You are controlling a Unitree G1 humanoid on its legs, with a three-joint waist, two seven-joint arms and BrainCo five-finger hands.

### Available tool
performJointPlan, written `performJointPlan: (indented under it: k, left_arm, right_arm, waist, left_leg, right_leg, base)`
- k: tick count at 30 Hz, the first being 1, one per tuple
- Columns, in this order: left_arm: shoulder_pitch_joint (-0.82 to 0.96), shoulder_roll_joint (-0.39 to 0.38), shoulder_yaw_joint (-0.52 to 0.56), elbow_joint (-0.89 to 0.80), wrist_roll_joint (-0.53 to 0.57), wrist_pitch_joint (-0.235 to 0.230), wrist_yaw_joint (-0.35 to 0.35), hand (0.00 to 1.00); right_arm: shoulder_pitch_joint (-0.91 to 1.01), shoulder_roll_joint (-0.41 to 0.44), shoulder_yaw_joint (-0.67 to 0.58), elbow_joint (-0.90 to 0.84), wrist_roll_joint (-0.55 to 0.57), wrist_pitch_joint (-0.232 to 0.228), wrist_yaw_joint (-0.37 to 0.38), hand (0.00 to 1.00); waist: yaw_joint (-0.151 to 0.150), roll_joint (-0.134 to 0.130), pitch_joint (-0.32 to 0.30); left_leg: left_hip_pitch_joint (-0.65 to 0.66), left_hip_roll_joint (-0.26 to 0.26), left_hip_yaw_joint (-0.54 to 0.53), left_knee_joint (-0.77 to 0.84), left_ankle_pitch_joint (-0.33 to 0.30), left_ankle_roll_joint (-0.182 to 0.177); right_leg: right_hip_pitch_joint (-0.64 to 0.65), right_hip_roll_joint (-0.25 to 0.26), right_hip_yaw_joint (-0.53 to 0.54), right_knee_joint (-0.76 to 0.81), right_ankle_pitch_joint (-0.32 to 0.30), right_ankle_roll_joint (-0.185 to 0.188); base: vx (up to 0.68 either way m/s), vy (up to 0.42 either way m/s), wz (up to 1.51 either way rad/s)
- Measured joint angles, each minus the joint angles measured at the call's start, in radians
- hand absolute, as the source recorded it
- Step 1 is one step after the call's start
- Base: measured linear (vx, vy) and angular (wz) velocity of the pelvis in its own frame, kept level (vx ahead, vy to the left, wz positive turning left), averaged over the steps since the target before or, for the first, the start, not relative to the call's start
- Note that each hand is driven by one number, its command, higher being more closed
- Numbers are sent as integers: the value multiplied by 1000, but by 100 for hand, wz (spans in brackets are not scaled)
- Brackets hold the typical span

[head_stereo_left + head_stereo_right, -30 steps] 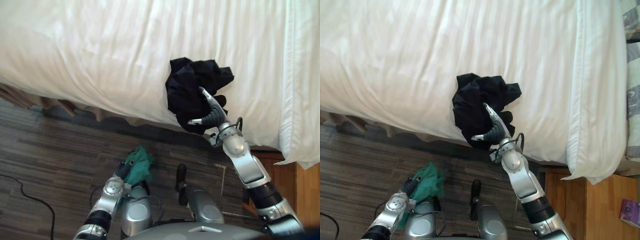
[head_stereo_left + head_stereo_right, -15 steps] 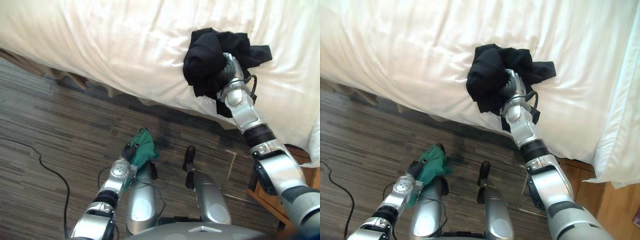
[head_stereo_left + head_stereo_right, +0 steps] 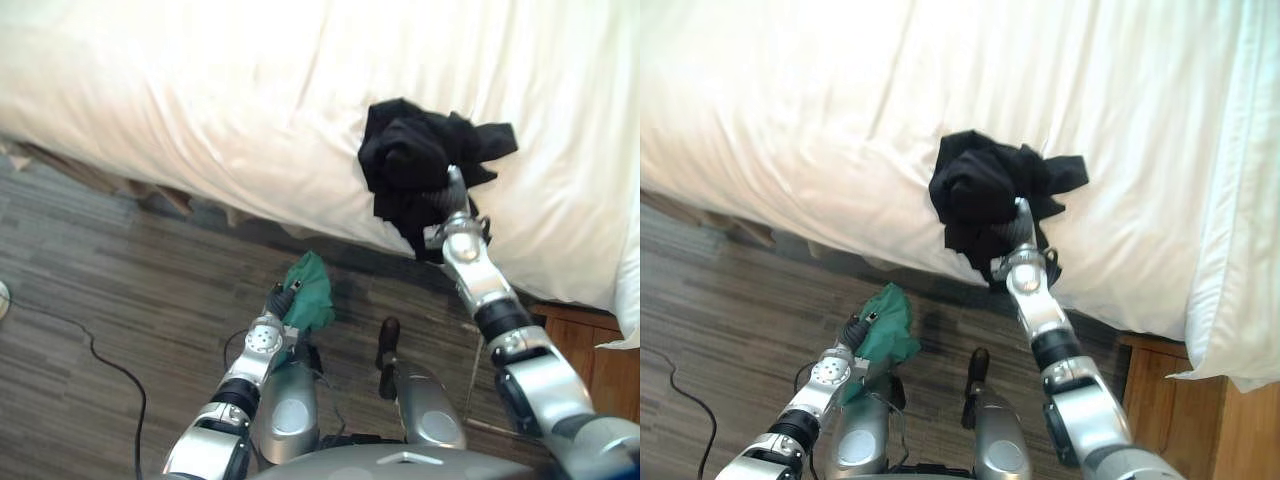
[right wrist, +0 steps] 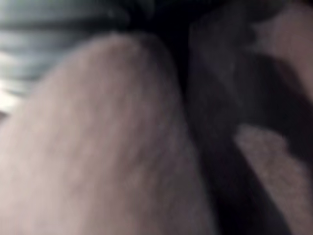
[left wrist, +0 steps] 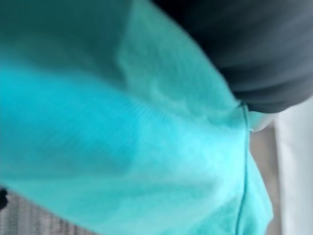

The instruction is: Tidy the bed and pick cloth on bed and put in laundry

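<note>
A crumpled black cloth (image 3: 420,158) lies on the white bed (image 3: 200,100) close to its near edge. My right hand (image 3: 452,200) reaches up from below and is pushed into the lower side of the black cloth. The right wrist view has dark fabric (image 4: 210,122) pressed right against it. My left hand (image 3: 276,302) hangs low over the floor, shut on a bunched green cloth (image 3: 312,298). That green cloth (image 5: 146,147) also spreads across the left wrist view.
The bed's edge runs across the view, with dark wood-pattern floor (image 3: 120,280) below it. A wooden nightstand (image 3: 600,350) stands at the lower right. A folded white sheet edge (image 3: 1240,200) runs down the bed's right side.
The camera has shifted. My right hand, open beside the black cloth a second ago, has gone into the cloth. The left hand keeps hold of the green cloth.
</note>
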Motion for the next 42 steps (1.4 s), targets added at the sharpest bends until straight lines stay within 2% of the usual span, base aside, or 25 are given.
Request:
performJointPlan:
  k: [3,6,7,11,16,20,23,27,30,33,36,39,42]
  left_arm:
    - [70,-5,-20,9,0,-1,-5,100]
    - [115,-10,-19,25,-1,-11,-12,100]
    - [130,-11,-16,48,-1,-28,-26,100]
    - [163,-7,-10,106,-1,-47,-58,100]
    - [196,-10,-1,157,-3,-48,-98,100]
    - [221,-14,40,179,-11,-40,-110,100]
    - [226,-20,71,187,-38,-14,-119,100]
    - [229,-29,120,200,-43,61,-132,100]
    - [227,-38,182,199,-35,134,-128,100]
    - [231,-45,233,195,-71,151,-85,100]
    - [245,-48,260,195,-172,126,-53,100]
    - [265,-48,263,193,-293,60,-45,100]
    - [295,-51,260,168,-419,-1,-47,100]
  right_arm:
    - [131,41,-3,110,-14,-26,32,100]
    - [240,62,-34,234,-12,-23,62,100]
    - [304,62,-52,291,-12,-19,79,100]
    - [410,61,-87,365,-12,-10,118,100]
    - [449,65,-125,384,-14,-26,146,100]
    - [455,68,-148,400,-15,-25,174,100]
    - [456,68,-169,402,-29,-13,204,100]
    - [456,78,-238,407,-38,38,270,100]
    - [457,87,-274,422,-87,65,316,100]
    - [456,87,-271,433,-100,60,344,100]
    - [450,86,-248,439,-84,36,379,100]
    - [438,86,-198,439,-59,19,436,100]
    - [435,90,-154,440,-8,13,494,100]
  waist:
    - [-13,-1,-67]
    - [-30,9,-119]
    - [-35,15,-141]
    - [-59,22,-156]
    - [-78,18,-164]
    - [-79,13,-186]
    - [-79,13,-188]
    - [-82,12,-202]
    - [-82,-6,-209]
    - [-73,-16,-211]
    - [-54,-15,-210]
    - [-46,-11,-211]
    - [-42,-12,-212]
  left_leg:
    - [89,-9,39,-5,-36,-8]
    - [147,-19,51,-5,-62,-14]
    - [166,-20,63,-6,-72,-17]
    - [220,-20,77,-6,-88,-26]
    - [266,-20,97,-6,-99,-32]
    - [289,-19,102,-6,-103,-36]
    - [302,-20,97,-6,-106,-35]
    - [301,-34,58,-6,-106,-31]
    - [303,-58,-18,-6,-102,-23]
    - [302,-69,-76,-6,-101,-25]
    - [299,-69,-100,-6,-99,-27]
    - [280,-66,-143,-6,-86,-30]
    - [235,-78,-217,-6,-62,-20]
  right_leg:
    - [78,-12,21,-29,-7,9]
    - [136,-24,26,-45,-24,14]
    - [153,-26,28,-50,-29,13]
    - [202,-27,40,-64,-33,17]
    - [248,-27,49,-79,-32,17]
    - [267,-27,58,-82,-32,17]
    - [280,-27,59,-82,-33,17]
    - [285,-38,37,-56,-51,23]
    - [311,-58,-16,-1,-99,25]
    - [340,-61,-49,18,-125,18]
    - [352,-59,-69,29,-141,11]
    - [350,-51,-102,31,-152,5]
    - [351,-52,-188,33,-167,6]
  base:
    - [191,-30,-31]
    - [102,-5,-14]
    - [95,-6,-13]
    - [70,-13,-17]
    - [19,-10,-10]
    - [-4,-8,-7]
    - [-38,-9,-2]
    - [-21,-7,21]
    - [11,-19,70]
    - [3,-37,60]
    - [-26,-55,30]
    - [-14,-75,36]
    - [25,-77,83]
